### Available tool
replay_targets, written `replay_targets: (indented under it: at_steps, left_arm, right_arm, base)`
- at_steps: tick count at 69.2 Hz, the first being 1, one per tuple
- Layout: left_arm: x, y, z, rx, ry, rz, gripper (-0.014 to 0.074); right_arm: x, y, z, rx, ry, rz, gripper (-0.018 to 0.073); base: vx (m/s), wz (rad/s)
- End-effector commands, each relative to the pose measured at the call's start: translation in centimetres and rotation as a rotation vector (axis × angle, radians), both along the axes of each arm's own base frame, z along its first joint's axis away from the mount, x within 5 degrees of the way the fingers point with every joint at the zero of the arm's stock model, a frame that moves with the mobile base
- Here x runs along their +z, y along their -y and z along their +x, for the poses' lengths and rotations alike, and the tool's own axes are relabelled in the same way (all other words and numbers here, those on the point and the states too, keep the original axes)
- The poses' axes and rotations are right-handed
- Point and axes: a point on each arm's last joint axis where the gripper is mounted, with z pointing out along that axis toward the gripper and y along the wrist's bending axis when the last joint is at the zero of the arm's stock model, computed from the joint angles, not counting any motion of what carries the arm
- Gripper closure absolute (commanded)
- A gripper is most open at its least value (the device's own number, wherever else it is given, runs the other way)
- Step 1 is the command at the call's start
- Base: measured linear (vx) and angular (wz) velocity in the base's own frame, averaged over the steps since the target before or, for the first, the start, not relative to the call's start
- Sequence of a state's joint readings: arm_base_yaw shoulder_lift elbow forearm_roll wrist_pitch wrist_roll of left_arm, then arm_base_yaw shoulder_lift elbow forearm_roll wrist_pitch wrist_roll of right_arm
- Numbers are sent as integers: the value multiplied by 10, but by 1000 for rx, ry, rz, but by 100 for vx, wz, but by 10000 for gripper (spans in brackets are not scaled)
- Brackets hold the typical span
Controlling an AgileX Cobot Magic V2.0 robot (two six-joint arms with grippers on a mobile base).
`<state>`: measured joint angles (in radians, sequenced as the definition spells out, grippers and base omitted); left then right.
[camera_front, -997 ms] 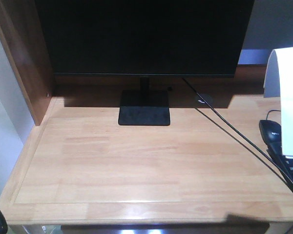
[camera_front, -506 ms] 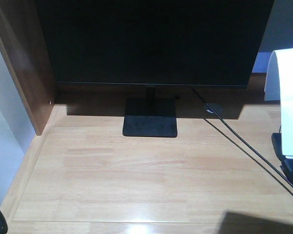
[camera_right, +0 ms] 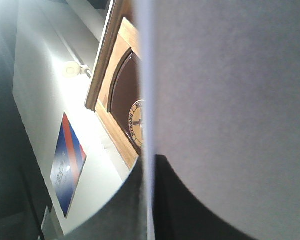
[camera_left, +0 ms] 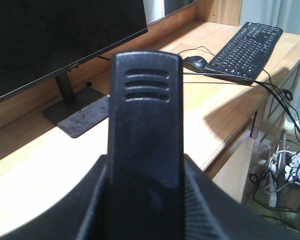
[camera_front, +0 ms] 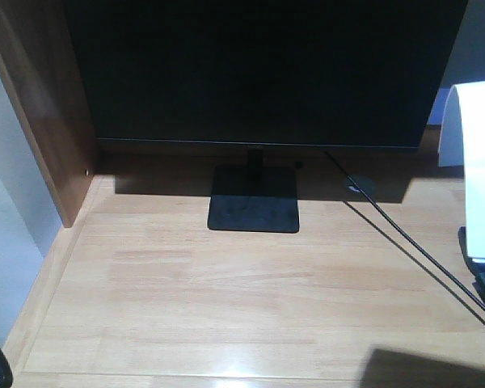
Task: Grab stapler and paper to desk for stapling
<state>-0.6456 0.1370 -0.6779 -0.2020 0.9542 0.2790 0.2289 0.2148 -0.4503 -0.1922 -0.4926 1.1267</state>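
While paper (camera_front: 479,162) stands upright, left claw (camera_left: 145,192) clasps stapler (camera_left: 145,115).

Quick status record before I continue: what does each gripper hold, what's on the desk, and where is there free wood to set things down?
left gripper: shut on the stapler, held off the wood
right gripper: shut on the paper, sheet upright at the right side
desk: bare wood in front of the monitor stand
monitor: at the back, screen dark
keyboard, mouse: on the desk's right part
cable: runs diagonally from the monitor toward the right
task state: neither item set down yet
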Motion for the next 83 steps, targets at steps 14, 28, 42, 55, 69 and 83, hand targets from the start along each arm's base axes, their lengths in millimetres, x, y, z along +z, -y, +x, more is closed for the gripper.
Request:
replay_targets:
  at_steps: [14, 28, 42, 55, 69, 83]
  left_arm:
    - [17, 1, 2, 3, 79, -106, 603]
    - [17, 1, 2, 3, 79, -106, 603]
    - [17, 1, 2, 3, 79, -106, 603]
    - [17, 1, 2, 3, 79, -106, 603]
    - [17, 1, 2, 3, 79, -106, 603]
    - [20, 1, 2, 8, 98, -124, 603]
  right_arm:
    - [11, 0, -5, -1, 64, 2, 560]
    - [11, 0, -5, -1, 64, 2, 560]
    - [11, 0, -5, -1, 63, 2, 560]
    - [11, 0, -5, -1, 64, 2, 560]
    - [11, 0, -5, -1, 64, 2, 560]
    - [11, 0, -5, -1, 64, 2, 560]
  base:
    - [0, 1]
    - [0, 0]
    - [0, 0]
    - [0, 0]
    - [0, 0]
    - [0, 0]
